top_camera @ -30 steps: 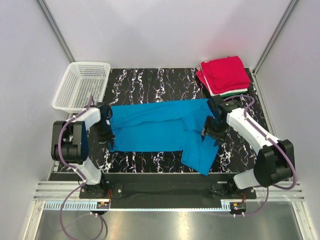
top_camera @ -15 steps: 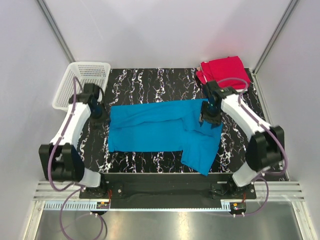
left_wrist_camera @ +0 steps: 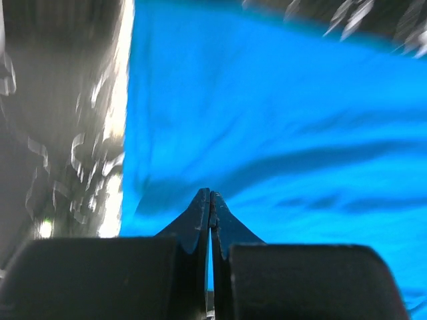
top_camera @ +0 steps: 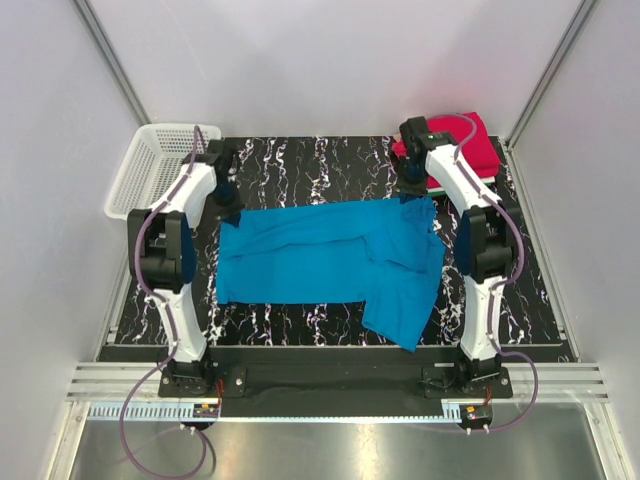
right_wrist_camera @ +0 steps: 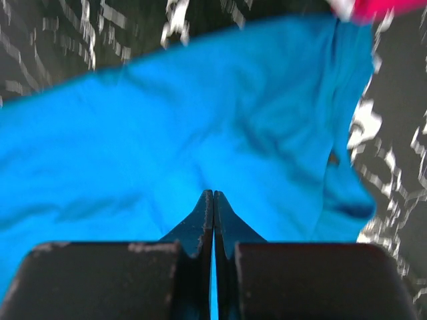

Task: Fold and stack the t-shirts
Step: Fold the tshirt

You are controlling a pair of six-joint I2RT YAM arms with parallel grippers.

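Both grippers sit at the far edge of the blue t-shirt (top_camera: 320, 262), which lies spread mid-scene on the worktop (top_camera: 300, 160). The left gripper (left_wrist_camera: 208, 200) and right gripper (right_wrist_camera: 212, 200) are pressed shut, empty, hovering above the blue t-shirt. The folded red t-shirt (top_camera: 478, 142) waits far right.

No writing, label, brand mark, number or sign can be read anywhere: not on the blue t-shirt (top_camera: 300, 260), the red t-shirt (top_camera: 478, 143), the basket (top_camera: 160, 128), the table (top_camera: 310, 165) or the arms.
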